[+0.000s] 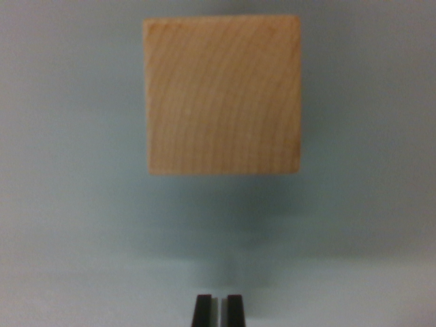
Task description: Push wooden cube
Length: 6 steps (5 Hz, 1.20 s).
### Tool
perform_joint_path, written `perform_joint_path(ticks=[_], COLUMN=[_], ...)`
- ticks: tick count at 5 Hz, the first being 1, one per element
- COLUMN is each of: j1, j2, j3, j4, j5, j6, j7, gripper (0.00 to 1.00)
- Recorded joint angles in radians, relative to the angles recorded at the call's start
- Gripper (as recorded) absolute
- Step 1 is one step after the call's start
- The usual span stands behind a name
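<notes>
One object in the wrist view: a light, pale-tan wooden cube [223,95] with faint curved grain lines across the face turned to the camera. That face reads as nearly square, its edges roughly parallel to the picture's borders. It sits in the upper middle of the view, its top edge close to the upper border. Focus is fairly sharp on the cube, so the cube's corners and grain are clear.

Surface: a plain, pale grey-blue worktop [68,204] fills everything around the cube. A diffuse darker shadow lies on it just below the cube's lower edge and fades toward the bottom of the view.

End effector [218,310]: two dark, squared fingertips [202,311] rise from the bottom edge of the view at centre, side by side. Only a thin, pale slit shows between them, so the tips are drawn together or very nearly so; nothing is held between them. Only the tips are visible; the rest is cut off by the lower border.

Relation: the end effector is well apart from the cube, with a band of bare, shadowed worktop between the fingertips and the cube's lower edge. No contact. The tips line up roughly with the cube's vertical midline, very slightly toward the wrist view's left of it.
</notes>
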<state>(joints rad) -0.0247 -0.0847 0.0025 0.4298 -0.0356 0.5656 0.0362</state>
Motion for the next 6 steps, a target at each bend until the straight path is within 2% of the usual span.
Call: perform_joint_path(ticks=[1,2,3,4,5,6], j1=[0.0000,0.0004,0.0004,0.0008,0.0008,0.0013], j2=[0.000,0.020,0.020,0.045,0.045,0.073], j3=[0.000,0.000,0.000,0.000,0.000,0.000], j4=[0.000,0.026,0.026,0.059,0.059,0.096], j5=[0.0000,0.0002,0.0002,0.0005,0.0005,0.0008], j6=[0.000,0.006,0.006,0.014,0.014,0.023], j7=[0.000,0.000,0.000,0.000,0.000,0.000], gripper=[1.00,1.00,1.00,1.00,1.00,1.00])
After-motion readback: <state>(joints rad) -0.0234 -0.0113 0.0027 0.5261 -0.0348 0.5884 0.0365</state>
